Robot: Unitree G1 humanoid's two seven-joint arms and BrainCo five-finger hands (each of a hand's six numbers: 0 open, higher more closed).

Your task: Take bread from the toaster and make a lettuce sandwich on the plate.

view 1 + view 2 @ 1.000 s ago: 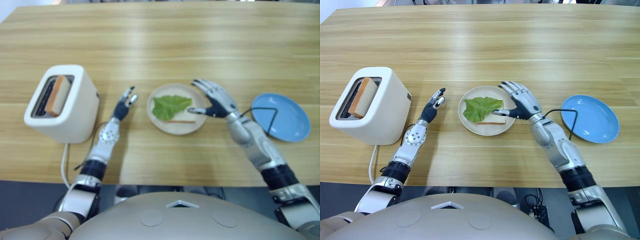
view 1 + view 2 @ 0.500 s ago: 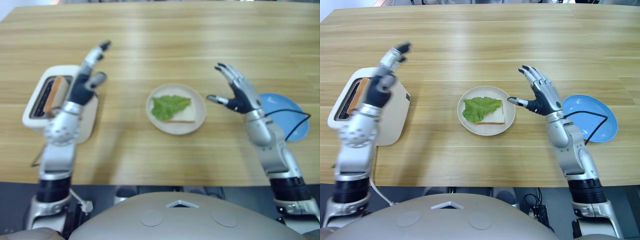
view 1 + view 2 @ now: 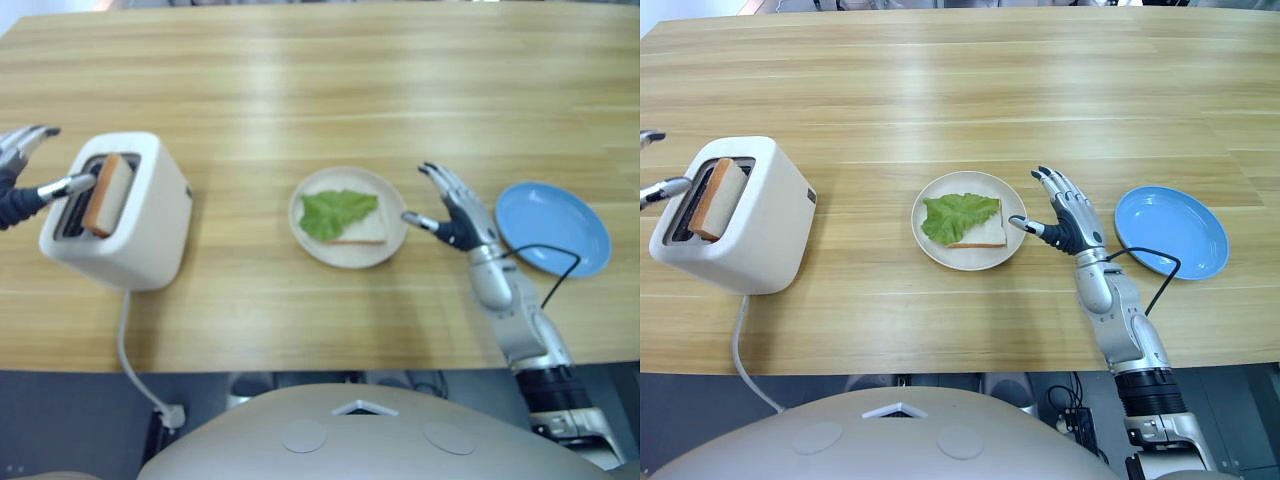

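A white toaster (image 3: 125,215) stands at the table's left with one slice of bread (image 3: 107,192) upright in its slot. My left hand (image 3: 22,178) is at the toaster's left side, fingers spread, one fingertip close to the bread. The cream plate (image 3: 930,245) in the middle carries a bread slice (image 3: 985,234) with a lettuce leaf (image 3: 957,214) laid over it. My right hand (image 3: 1064,218) hovers open just right of the plate, holding nothing.
A blue plate (image 3: 1165,227) lies at the right, with a black cable (image 3: 1150,275) looping over its near edge. The toaster's white cord (image 3: 130,345) runs off the table's front edge. Bare wooden table (image 3: 330,80) stretches behind everything.
My left hand has swung from beside the cream plate up and over to the toaster's left side. My right hand has drawn back from the plate's rim to the right.
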